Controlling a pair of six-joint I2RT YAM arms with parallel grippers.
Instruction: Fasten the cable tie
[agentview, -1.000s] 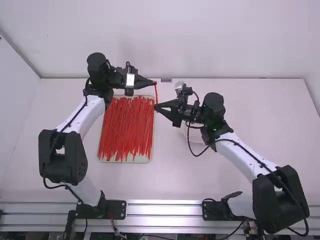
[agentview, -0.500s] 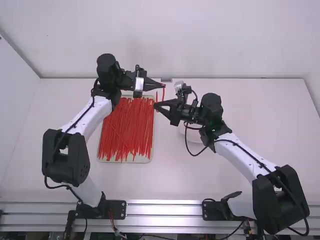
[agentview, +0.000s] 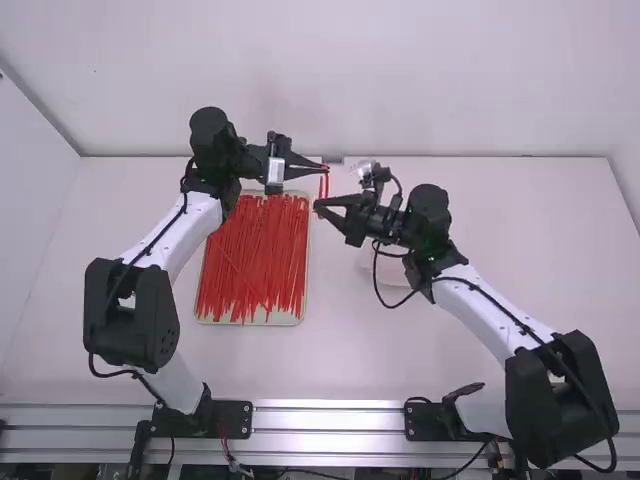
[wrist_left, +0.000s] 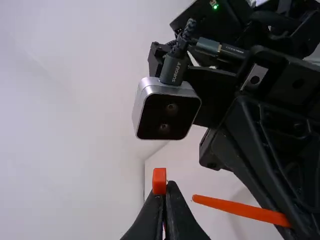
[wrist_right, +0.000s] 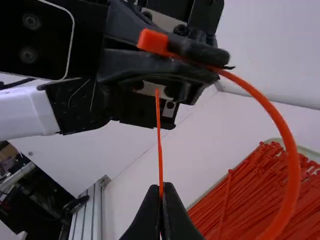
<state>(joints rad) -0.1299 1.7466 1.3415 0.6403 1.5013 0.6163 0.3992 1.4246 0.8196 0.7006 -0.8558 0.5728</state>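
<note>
Mid-air, left fingers (wrist_left: 150, 221) pinch the cable tie (wrist_left: 159, 180) head, right fingers (wrist_right: 150, 214) its tail.

High view: fixed high at the rear, facing forward and down, distant. Left wrist view faces the right gripper (agentview: 317, 208) closely; right wrist view faces the left gripper (agentview: 324, 167) closely. All three share the tie (agentview: 323, 186).

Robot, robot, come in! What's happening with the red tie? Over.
Left hand shut on cable tie head. Right hand shut on its tail. Tie looped, tail not through head yet. Nothing blocking.
</note>
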